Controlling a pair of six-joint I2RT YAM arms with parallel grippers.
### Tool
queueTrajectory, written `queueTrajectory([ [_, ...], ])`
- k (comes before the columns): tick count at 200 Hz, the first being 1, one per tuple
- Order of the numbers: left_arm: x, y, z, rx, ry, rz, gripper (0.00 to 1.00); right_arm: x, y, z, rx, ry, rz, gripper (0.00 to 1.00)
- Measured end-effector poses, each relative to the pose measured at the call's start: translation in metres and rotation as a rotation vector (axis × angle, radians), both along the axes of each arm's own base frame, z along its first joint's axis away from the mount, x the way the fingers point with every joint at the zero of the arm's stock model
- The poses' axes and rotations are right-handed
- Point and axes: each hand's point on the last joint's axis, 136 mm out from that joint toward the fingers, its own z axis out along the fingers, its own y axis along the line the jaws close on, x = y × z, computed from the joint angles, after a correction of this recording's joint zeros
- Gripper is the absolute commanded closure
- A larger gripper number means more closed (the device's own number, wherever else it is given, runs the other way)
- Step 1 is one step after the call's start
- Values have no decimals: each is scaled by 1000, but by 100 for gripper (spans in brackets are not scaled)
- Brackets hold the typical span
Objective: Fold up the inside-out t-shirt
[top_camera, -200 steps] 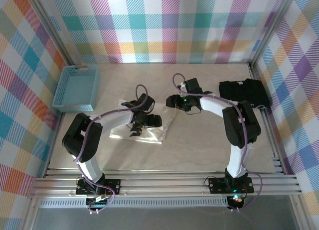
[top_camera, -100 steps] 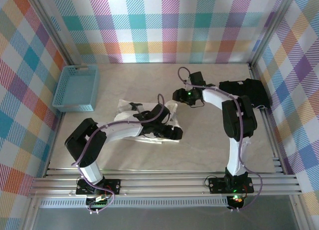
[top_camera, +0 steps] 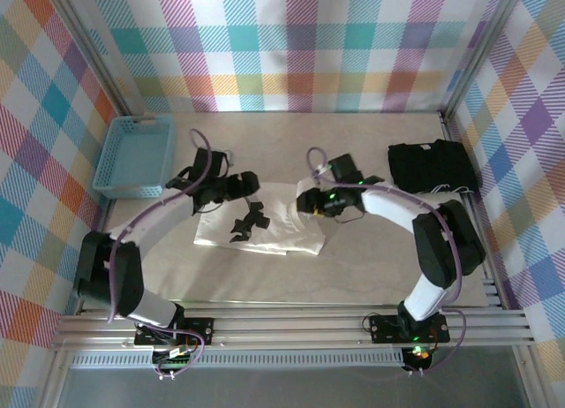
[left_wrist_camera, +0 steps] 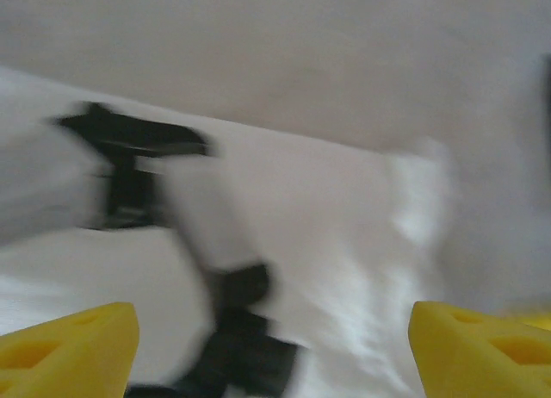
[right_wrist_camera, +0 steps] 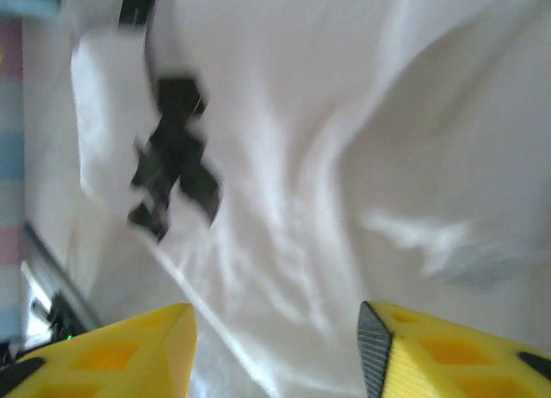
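White inside-out t-shirt (top_camera: 281,221) bears a black mark (top_camera: 250,221), unreadably blurred; left gripper (left_wrist_camera: 272,319) and right gripper (right_wrist_camera: 275,319) stand spread.

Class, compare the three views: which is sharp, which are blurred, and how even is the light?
Top view: sharp and evenly lit, t-shirt edges crisp. Left wrist view: heavy motion blur, only the yellow fingers sharp-edged. Right wrist view: blurred too, the shirt's wrinkles smeared.
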Motion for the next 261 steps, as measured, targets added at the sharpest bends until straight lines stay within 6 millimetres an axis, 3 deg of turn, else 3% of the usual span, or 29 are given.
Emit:
queueTrajectory([
  [15,4,27,-32,42,76,79,19,-26,26,-12,7,48,75,52],
  [34,-15,46,-68,73,178,118,21,-45,39,-31,-10,113,119,54],
  [56,-46,43,-94,55,267,90,23,-42,26,-55,-87,155,93,55],
  [69,-55,35,-88,19,235,67,23,-30,19,-61,-122,175,77,55],
  [90,-100,-4,-88,-38,252,-45,22,15,7,-59,-167,121,32,55],
  [115,-158,-74,-81,-118,277,-251,20,80,-17,-49,-204,36,-43,51],
  [134,-189,-122,-68,-193,287,-405,20,122,-32,-22,-205,-60,-85,44],
  [147,-194,-148,-53,-238,280,-483,19,140,-36,3,-202,-142,-98,41],
  [161,-182,-167,-28,-271,215,-527,17,142,-40,27,-204,-205,-101,38],
  [175,-160,-169,-1,-290,121,-519,16,132,-48,43,-201,-235,-112,35],
  [189,-121,-147,20,-294,28,-429,12,113,-55,49,-194,-228,-119,33],
  [202,-74,-109,28,-254,-43,-286,8,95,-56,42,-170,-186,-124,31],
  [219,-19,-63,21,-167,-73,-139,7,78,-54,18,-162,-106,-137,28],
  [233,17,-41,6,-107,-56,-82,6,60,-51,-5,-179,-35,-138,27],
  [261,48,-23,-37,-15,43,-83,7,34,-43,-32,-193,62,-147,27],
])
